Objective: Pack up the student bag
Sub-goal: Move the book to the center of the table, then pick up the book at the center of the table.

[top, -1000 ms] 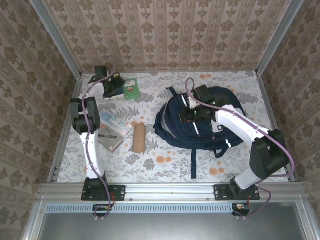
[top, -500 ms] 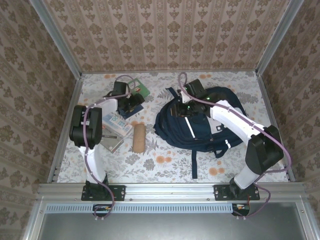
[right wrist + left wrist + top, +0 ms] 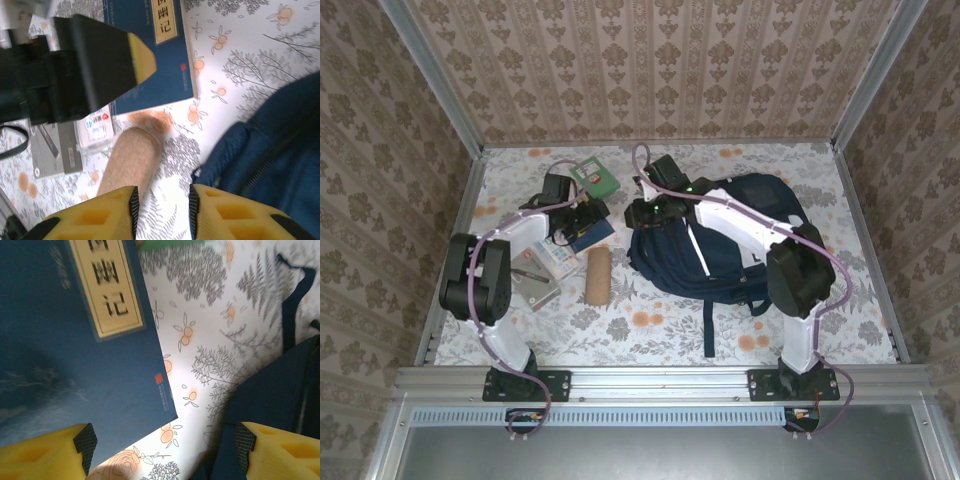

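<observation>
The left claw [image 3: 162,445] hangs spread wide and empty over the blue book [image 3: 75,365] on the desk [image 3: 650,325]. I'd say it has just brought the book nearer the bag, and next must draw back as the right claw comes to it. The right claw [image 3: 162,205], narrowly parted and empty, hovers at the left edge of the student bag [image 3: 670,262], which lies right of centre.

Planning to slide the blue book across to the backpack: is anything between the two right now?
Nothing lies on the cloth between the blue book and the student bag. The right gripper, though, hangs above that gap at the bag's left edge, and the tan roll lies just to its near side.
</observation>
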Robot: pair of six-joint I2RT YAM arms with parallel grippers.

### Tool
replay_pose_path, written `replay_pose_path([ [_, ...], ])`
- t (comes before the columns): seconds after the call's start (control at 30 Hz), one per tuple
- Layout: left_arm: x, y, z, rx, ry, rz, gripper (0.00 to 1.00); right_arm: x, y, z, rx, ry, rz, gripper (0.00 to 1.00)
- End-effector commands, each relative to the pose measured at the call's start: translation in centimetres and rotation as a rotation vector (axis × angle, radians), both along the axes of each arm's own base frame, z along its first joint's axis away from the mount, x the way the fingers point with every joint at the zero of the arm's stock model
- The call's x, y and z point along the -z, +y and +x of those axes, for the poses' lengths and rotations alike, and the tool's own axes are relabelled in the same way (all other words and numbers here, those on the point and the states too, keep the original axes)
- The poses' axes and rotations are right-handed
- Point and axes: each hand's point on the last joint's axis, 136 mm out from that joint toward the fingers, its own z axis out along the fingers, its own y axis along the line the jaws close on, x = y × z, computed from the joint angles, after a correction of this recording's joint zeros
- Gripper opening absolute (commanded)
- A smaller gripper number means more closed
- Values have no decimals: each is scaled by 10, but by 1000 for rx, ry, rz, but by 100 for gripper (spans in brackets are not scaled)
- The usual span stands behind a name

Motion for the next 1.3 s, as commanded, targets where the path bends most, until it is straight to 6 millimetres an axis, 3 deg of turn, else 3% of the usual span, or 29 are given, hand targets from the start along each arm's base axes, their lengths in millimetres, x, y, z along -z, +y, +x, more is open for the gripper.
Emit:
replay_pose_path([
  [0.0,4,23,-8,-44,17,26,77,9,17,17,23,6,23,33],
  [0.27,34,53,-11,-137,62,58,76,44,39,42,32,20,-6,31],
  [0.47,47,58,-12,-159,103,73,76,64,58,57,8,2,-17,33],
  [0.77,41,66,-18,-190,82,96,76,98,64,69,3,12,-70,35],
  [1.07,54,75,-27,-209,150,135,76,120,73,71,-17,23,-100,39],
  [1.27,36,73,-22,-205,90,125,75,131,77,63,-36,42,-117,37],
])
